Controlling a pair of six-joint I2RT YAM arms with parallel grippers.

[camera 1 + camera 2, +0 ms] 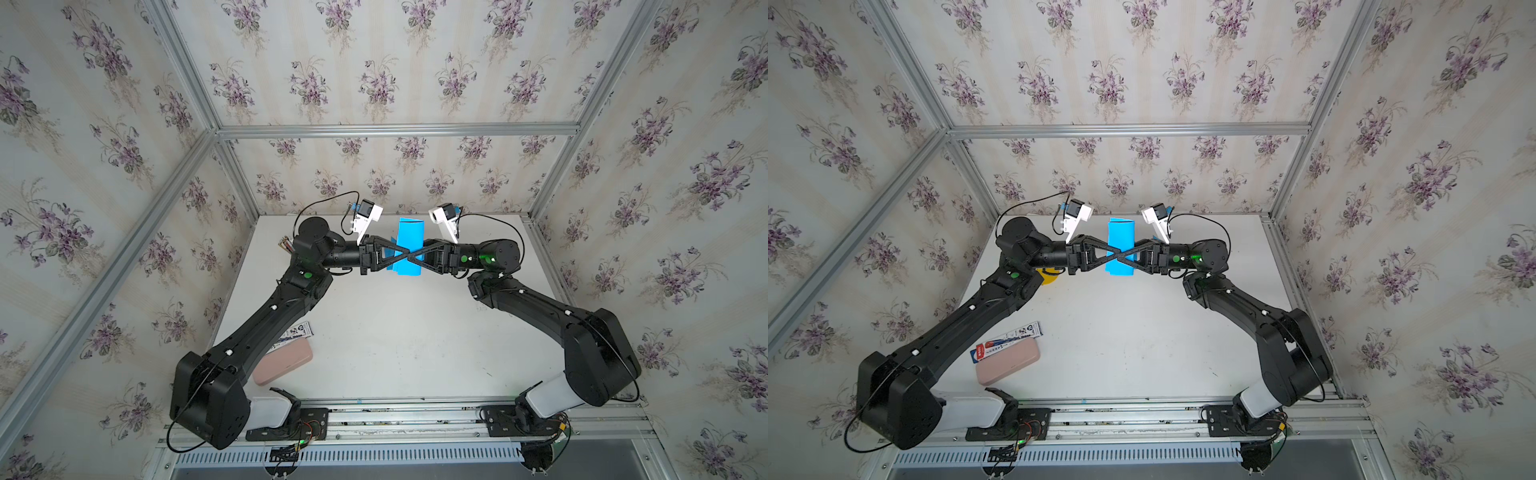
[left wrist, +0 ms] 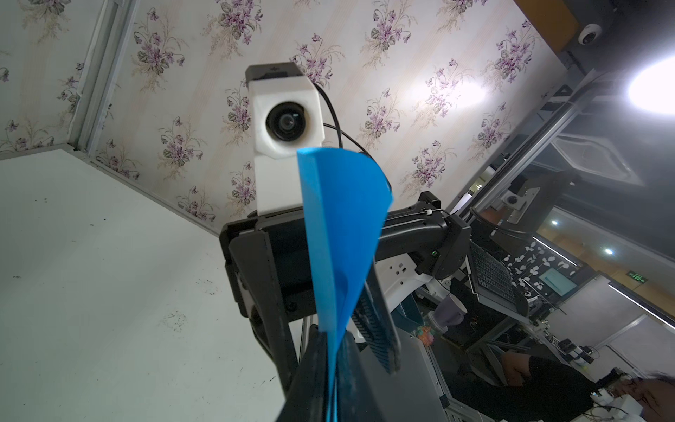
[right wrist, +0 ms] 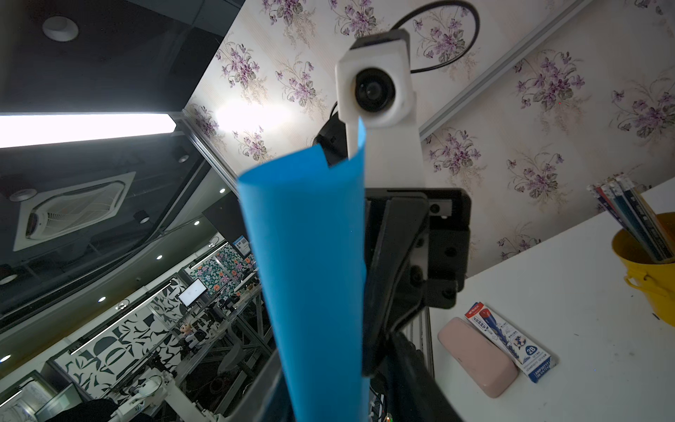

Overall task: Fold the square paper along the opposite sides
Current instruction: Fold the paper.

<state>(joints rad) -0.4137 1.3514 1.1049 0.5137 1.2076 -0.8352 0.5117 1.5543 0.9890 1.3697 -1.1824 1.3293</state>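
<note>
The blue square paper (image 1: 409,235) (image 1: 1121,232) is held up above the back of the white table (image 1: 395,332), bent over into a loose curved fold. My left gripper (image 1: 405,257) (image 1: 1117,257) (image 2: 330,350) is shut on it near the middle of its length, both layers pinched between the jaws. From the opposite side my right gripper (image 1: 413,258) (image 1: 1126,257) (image 3: 339,387) reaches in past the left one's fingertips. Its fingers (image 2: 380,329) stand apart, open, with the paper (image 2: 339,219) (image 3: 310,255) passing loosely between them.
A pink case (image 1: 282,363) (image 1: 1007,361) (image 3: 478,358) and a pencil box (image 1: 297,332) (image 1: 1009,338) (image 3: 511,339) lie at the front left under the left arm. A yellow cup of pencils (image 1: 1047,276) (image 3: 646,263) stands at the back left. Walls close off three sides.
</note>
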